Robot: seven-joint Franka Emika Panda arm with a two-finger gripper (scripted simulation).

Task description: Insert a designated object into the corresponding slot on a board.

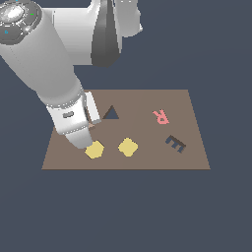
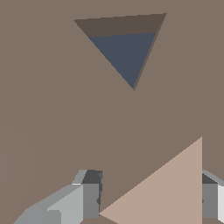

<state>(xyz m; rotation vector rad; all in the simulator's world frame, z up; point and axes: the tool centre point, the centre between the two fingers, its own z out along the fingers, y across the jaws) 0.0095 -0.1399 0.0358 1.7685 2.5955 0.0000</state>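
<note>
In the wrist view the tan-pink triangle block, the designated object (image 2: 170, 192), lies between the two grey fingers of my gripper (image 2: 151, 186). Its tip meets one finger (image 2: 89, 194) and its straight edge meets the other. The gripper is shut on it, low over the brown board (image 2: 43, 109). The dark triangular slot (image 2: 124, 48) is a short way ahead of the block. In the exterior view the slot (image 1: 111, 114) sits just to the right of my wrist, which hides most of the block and the fingers over the board's (image 1: 147, 157) left part.
A yellow hexagon (image 1: 94, 149) lies right beside my hand, and a second yellow shape (image 1: 128, 146) sits further to the exterior view's right. A pink letter R (image 1: 160, 116) and a dark E-shaped cut-out (image 1: 175, 143) occupy the board's right side.
</note>
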